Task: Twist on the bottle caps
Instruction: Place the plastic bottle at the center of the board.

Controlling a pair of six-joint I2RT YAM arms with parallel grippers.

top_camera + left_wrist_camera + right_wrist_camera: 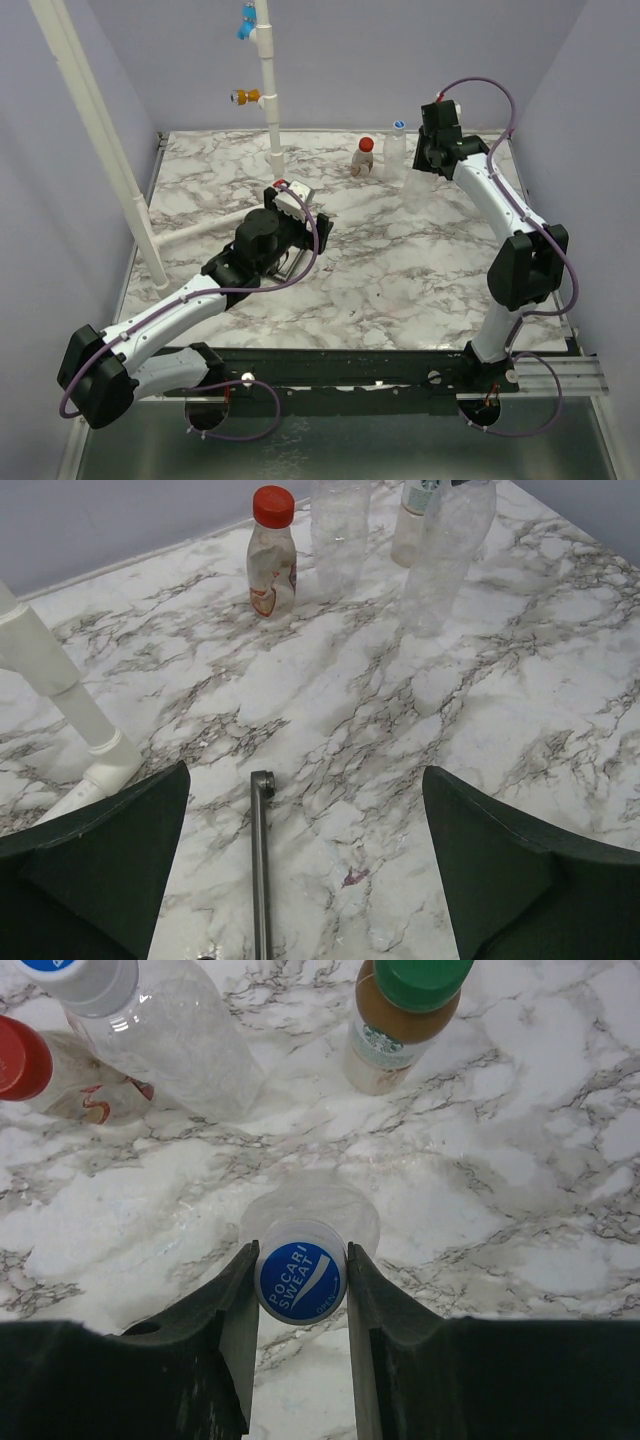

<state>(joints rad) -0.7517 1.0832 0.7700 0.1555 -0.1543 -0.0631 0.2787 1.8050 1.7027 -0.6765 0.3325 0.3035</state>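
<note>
Pinches, with the right claw (300, 1258), a white-and-blue Pocari Sweat cap (300, 1282) seated on the neck of a clear bottle (312, 1205) upright on the marble table (520, 1160). Faces, farther out, three more capped bottles: a brownish bottle (385, 1050) under a green cap (425, 978), a larger clear bottle (175, 1040) under a second white-and-blue cap (80, 975), and just beside it a red-labelled bottle (75, 1095) under a red cap (15, 1055). Holds the left claw (305, 775) spread wide over the table, pinching nothing, with a thin metal rod (261, 860) between its fingers and a white pipe (60, 690) alongside.
</note>
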